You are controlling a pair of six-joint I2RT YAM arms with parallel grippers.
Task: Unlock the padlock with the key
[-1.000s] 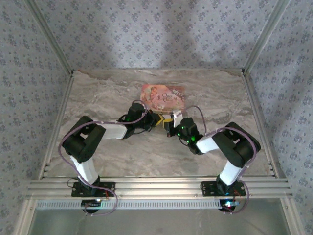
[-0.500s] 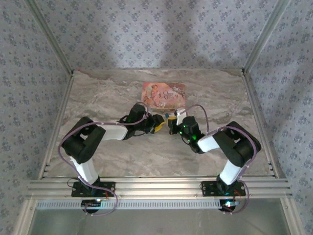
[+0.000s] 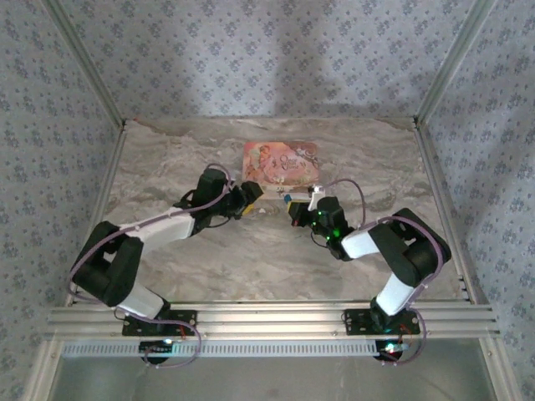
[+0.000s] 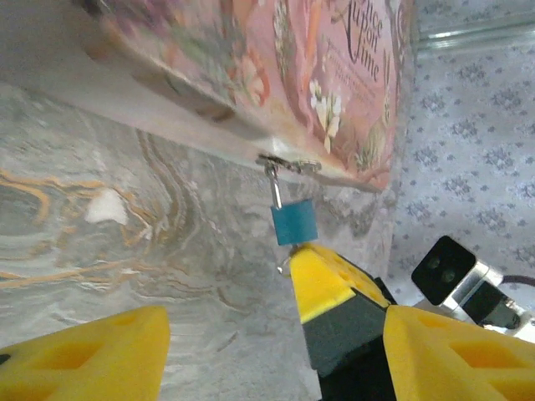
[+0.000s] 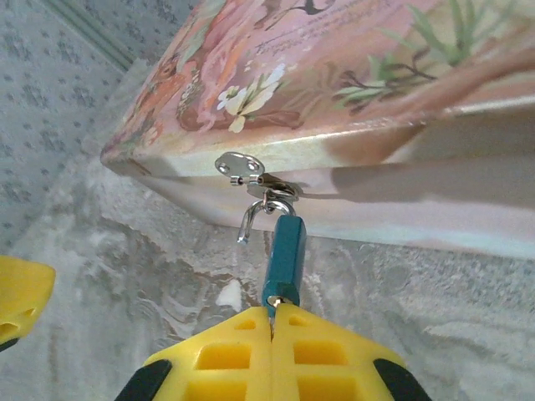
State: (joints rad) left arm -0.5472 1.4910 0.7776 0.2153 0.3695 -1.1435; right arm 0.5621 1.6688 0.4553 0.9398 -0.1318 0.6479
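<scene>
Patterned wallpaper [image 3: 276,58] encloses a marbled tabletop [image 3: 251,259] framed by aluminium rails. Both arms reach toward the far centre, the left arm [image 3: 159,225] from the left and the right arm [image 3: 393,246] from the right. A pink illustrated box [image 3: 280,163] lies flat near the back edge of the tabletop. The left gripper [image 3: 248,194] sits just beside the box's near left corner, with its yellow fingers [image 4: 84,351] spread wide and nothing between them. The right gripper [image 3: 294,205] is just in front of the box's near side, and its fingers are pressed together directly beneath the lock. The teal padlock [image 5: 284,251] hangs from a metal hasp [image 5: 242,167] on the front face of the box, body pointing down toward the right gripper. One leg of its shackle [image 5: 247,219] stands clear of the body as a free hook. A sliver of metal, the key [image 5: 272,311], shows between the closed fingertips at the padlock's base. Most of the key is hidden by the pads.
</scene>
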